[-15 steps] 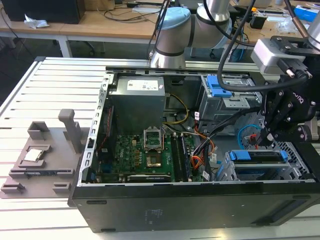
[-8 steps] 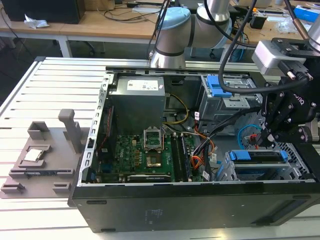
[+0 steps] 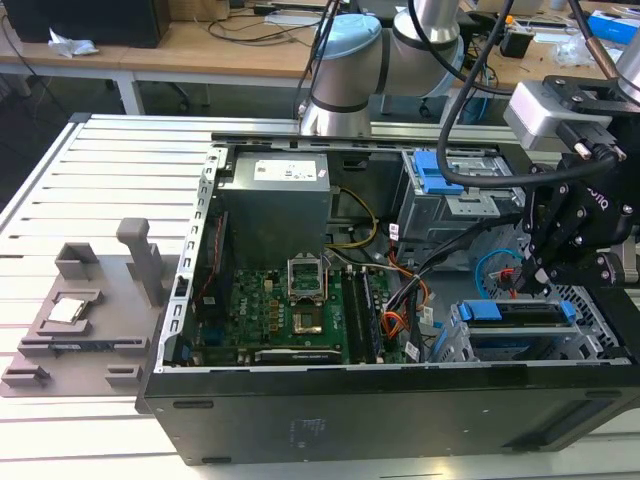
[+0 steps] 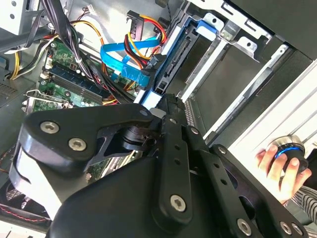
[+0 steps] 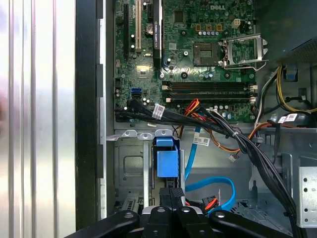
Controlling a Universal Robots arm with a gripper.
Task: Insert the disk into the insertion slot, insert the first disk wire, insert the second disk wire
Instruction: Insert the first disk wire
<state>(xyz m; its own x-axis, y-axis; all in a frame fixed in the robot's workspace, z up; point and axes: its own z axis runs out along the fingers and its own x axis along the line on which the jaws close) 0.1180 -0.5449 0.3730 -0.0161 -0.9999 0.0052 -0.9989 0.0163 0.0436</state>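
The disk [image 3: 483, 311] sits in the insertion slot [image 3: 500, 346], the silver cage at the near corner of the open computer case [image 3: 330, 410] on the exterior view's right. It shows edge-on, with its blue carrier at both ends and its flat face hidden inside the cage. The gripper [image 3: 522, 283] hangs just above that cage. In both wrist views its jaws stand together with no gap between the fingertips, and whether anything thin is pinched there cannot be made out, because the gripper's own black links cover the spot. A short red stretch of the first disk wire [image 3: 507, 272] shows just beside the fingertips; its plug end is too small to tell. The light blue looped cable [image 5: 218, 183] curls near it. As for writing, a white printed label [image 3: 290, 171] lies on top of the power supply, small white tags [image 5: 158, 110] hang on the black cable bundle, pale lettering runs along the gripper body, and white print marks the green motherboard [image 5: 208, 74]. In the second wrist view a person's hand [image 4: 274, 166], cut off by the frame edge, rests on a blue-ringed knob. The case stands on a slatted metal surface [image 3: 60, 200], with a grey fixture plate [image 3: 80, 320] on the exterior view's left.
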